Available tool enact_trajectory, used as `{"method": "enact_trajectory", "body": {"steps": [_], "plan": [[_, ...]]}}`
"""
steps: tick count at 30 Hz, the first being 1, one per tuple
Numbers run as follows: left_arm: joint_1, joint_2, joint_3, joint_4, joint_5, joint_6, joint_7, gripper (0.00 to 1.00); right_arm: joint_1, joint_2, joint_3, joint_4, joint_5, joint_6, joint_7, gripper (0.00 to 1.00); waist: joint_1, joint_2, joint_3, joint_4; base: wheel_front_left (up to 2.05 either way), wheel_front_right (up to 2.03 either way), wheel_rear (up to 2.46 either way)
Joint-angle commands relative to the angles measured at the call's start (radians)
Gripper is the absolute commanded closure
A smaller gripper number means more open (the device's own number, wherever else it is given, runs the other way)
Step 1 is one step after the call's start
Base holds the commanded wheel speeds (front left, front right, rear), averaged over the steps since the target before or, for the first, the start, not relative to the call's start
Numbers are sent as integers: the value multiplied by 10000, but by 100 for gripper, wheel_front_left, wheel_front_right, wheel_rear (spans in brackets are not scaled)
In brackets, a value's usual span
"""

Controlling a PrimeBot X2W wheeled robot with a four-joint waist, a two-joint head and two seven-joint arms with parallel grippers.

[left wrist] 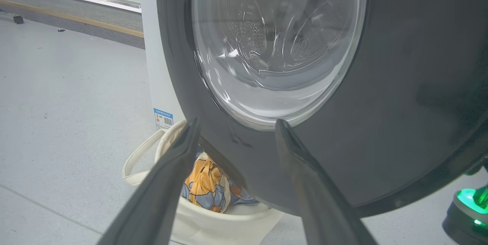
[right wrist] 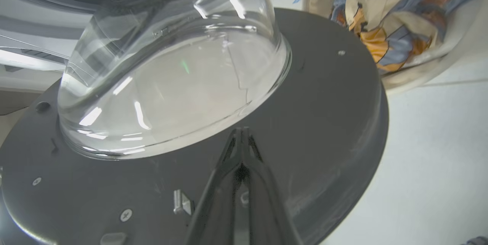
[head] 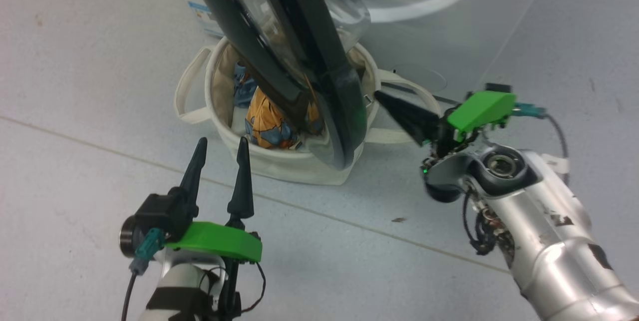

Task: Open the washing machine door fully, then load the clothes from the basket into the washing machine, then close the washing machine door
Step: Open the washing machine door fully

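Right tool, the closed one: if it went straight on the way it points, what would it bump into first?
Most likely the washing machine door: the right tool aims at its grey inner face, close to the base of the glass bowl. How near is unclear.

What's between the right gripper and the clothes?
The washing machine door: its black rim stands between the right gripper and the clothes, over the basket. Head view.
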Motion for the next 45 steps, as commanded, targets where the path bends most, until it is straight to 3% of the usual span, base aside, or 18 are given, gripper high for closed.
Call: {"method": "enact_trajectory", "body": {"steps": [1, 5, 9, 11, 14, 19, 25, 26, 27, 33, 45], "plan": [[15, 162, 362, -224, -2, -57, -118, 0, 181, -81, -92, -523, -537, 4, -518, 100, 0, -1, -214, -142, 0, 0, 0], [156, 162, 456, -140, 117, -154, -118, 0, 646, -794, 94, -1971, -3006, 4, -2626, 100, 0, -1, -613, -417, 0, 0, 0], [340, 162, 561, -32, 276, -259, -118, 0, 1370, -1868, 1610, -3108, -6838, 4, -6036, 100, 0, -1, -1061, -767, 0, 0, 0], [472, 162, 631, 17, 336, -301, -118, 0, 1758, -2069, 2053, -3126, -7683, 4, -7032, 100, 0, -1, -1318, -962, 0, 0, 0], [677, 162, 722, 62, 419, -357, -118, 0, 2203, -2342, 1941, -3087, -9107, 4, -7371, 100, 0, -1, -1634, -1259, 0, 0, 0], [978, 162, 902, 89, 577, -418, -118, 0, 3970, -1685, -5, -4015, -12084, 4, -7389, 100, 0, -1, -1967, -1758, 0, 0, 0], [1027, 162, 932, 82, 633, -439, -118, 0, 5258, -1158, -1116, -4354, -13933, 4, -7391, 100, 0, -1, -2042, -2036, 0, 0, 0], [1042, 162, 935, 88, 642, -441, -118, 0, 5389, -1128, -1234, -4369, -14407, 4, -7391, 82, 0, -1, -2067, -2070, 0, 0, 0], [1056, 162, 943, 95, 648, -442, -118, 0, 5526, -985, -1430, -4401, -14722, 4, -7392, 2, 0, -1, -2094, -2100, 0, 0, 0], [1115, 162, 1021, 145, 767, -482, -118, 0, 6020, -197, -2319, -4547, -15503, 4, -7392, 0, 0, -1, -2146, -2253, 0, 0, 0], [1087, 162, 933, 247, 1358, -422, -118, 0, 5975, 157, -2511, -4643, -15981, 4, -7393, 0, 0, -1, -2214, -2302, 0, 0, 0]]}}
